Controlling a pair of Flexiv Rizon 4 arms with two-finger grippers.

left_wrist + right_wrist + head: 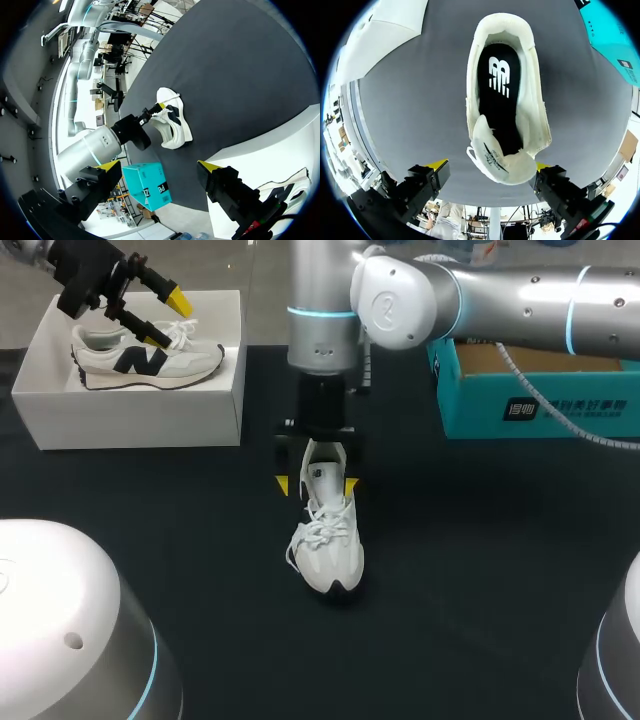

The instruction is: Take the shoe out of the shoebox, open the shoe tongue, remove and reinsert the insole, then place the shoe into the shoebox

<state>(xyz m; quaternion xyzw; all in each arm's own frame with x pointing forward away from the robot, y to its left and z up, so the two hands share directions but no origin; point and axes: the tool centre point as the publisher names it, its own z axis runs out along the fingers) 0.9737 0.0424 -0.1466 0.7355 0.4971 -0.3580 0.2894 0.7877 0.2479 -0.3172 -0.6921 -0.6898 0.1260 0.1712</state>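
A white shoe [328, 545] stands upright on the black table at its middle, toe toward the front edge. From the right wrist view I look down into it: the black insole [499, 95] lies inside and the tongue [495, 155] is folded forward. My right gripper [316, 485] hangs over the shoe's heel, open, its yellow fingertips [437, 164] apart on either side of the shoe. My left gripper [168, 318] is open above the white shoebox [130, 415], which holds a second white shoe [150, 355].
A teal cardboard box [540, 400] stands at the back right, behind my right arm. The white shoebox sits at the back left. The left wrist view shows the shoe [175, 120] on the table and the teal box [147, 186] beyond it.
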